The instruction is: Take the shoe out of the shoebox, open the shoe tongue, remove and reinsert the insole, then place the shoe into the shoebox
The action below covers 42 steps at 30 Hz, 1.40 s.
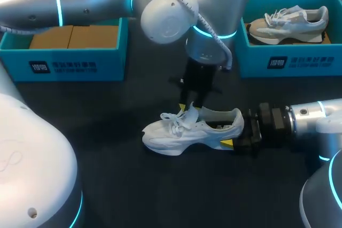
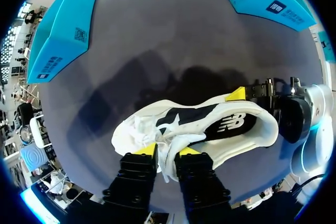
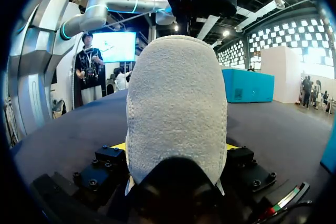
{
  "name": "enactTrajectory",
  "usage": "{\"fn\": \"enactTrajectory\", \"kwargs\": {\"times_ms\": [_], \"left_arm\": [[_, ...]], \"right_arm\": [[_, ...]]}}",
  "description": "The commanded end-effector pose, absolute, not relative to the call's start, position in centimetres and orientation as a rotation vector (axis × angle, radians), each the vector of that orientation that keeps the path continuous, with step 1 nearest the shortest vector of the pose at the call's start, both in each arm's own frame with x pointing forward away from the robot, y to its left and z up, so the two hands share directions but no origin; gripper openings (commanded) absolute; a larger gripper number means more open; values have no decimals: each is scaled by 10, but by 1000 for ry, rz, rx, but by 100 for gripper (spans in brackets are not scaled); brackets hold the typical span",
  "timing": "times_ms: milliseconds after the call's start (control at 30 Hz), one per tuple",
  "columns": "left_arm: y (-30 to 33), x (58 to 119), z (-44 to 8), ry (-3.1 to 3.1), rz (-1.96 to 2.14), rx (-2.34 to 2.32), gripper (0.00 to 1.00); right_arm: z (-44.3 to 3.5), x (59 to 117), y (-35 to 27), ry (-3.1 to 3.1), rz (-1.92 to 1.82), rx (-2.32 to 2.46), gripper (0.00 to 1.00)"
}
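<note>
A white sneaker (image 1: 181, 134) stands upright in the middle of the dark table, toe pointing left. My right gripper (image 1: 233, 131) comes in from the right and is shut on its heel; the grey heel (image 3: 176, 103) fills the space between the fingers. One yellow fingertip (image 2: 236, 94) shows at the heel's near side. My left gripper (image 1: 188, 108) reaches down from above onto the lacing. In the left wrist view the left gripper (image 2: 167, 151) is closing on the white tongue and laces (image 2: 168, 163), above the dark insole (image 2: 226, 124).
A blue shoebox (image 1: 69, 63) with cardboard inside stands at the back left. A second blue shoebox (image 1: 288, 61) at the back right holds a beige and white sneaker (image 1: 288, 24). Open dark tabletop lies in front of the shoe.
</note>
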<state>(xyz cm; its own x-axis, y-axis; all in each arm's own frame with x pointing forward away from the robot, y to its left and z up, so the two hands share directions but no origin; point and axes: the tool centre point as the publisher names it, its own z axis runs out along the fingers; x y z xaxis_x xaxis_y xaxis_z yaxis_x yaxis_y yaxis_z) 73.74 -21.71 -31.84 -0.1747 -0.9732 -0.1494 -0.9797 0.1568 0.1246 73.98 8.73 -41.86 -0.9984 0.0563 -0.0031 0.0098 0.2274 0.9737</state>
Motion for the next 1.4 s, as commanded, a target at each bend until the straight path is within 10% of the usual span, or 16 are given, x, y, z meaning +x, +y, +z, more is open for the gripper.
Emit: {"fn": "enactTrajectory", "kwargs": {"times_ms": [33,267,400,800,1400], "left_arm": [[-214,738,-319,2374,283,-1996,9],[-214,738,-319,2385,273,-1985,11],[-213,738,-319,2390,268,-1985,35],[-218,738,-318,2426,224,-1982,0],[-179,724,-308,2464,34,-2225,0]], "right_arm": [[-421,740,88,2432,1925,65,0],[-421,740,88,2432,1925,65,0],[-421,740,88,2432,1925,65,0],[-421,740,88,2432,1925,65,0],[-421,740,88,2432,1925,65,0]]}}
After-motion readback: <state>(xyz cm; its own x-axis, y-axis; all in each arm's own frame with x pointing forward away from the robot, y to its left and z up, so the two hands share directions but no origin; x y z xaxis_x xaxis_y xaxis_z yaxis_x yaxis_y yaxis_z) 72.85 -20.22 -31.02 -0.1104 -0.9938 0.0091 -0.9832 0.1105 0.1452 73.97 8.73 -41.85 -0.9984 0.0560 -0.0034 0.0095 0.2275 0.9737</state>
